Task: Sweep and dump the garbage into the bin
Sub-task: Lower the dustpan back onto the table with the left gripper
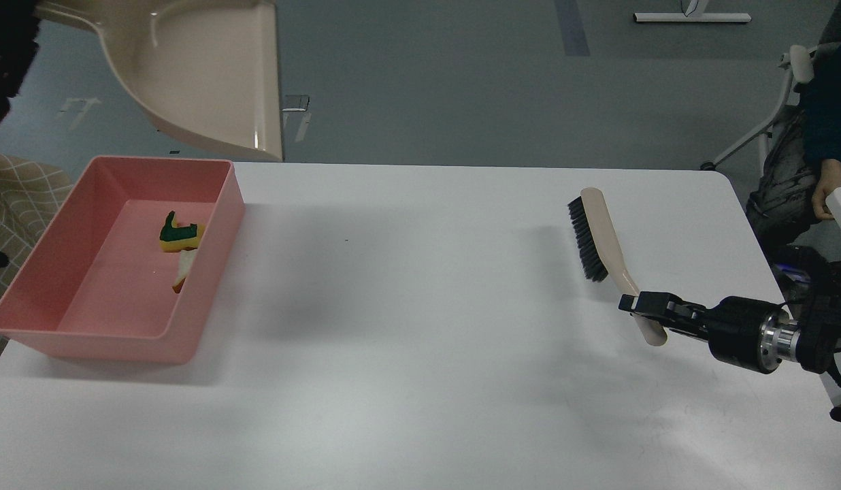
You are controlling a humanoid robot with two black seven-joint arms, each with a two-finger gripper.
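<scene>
Your yellow-green chunk [181,236] and pale stick [182,273] lay inside the pink bin [87,333]. Your right gripper [639,304], jaws shut, clamped the brush [601,235] handle; the left gripper's jaws were shut on the dustpan.

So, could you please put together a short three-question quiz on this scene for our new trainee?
1. True or false: the yellow-and-green chunk lies inside the pink bin.
2. Which tool does the right gripper hold? A) the beige dustpan B) the brush C) nothing
3. Fill in: the dustpan is raised above the bin's ___ end.

Key: 1 true; 2 B, clamped on the brush's handle; 3 far.
</scene>
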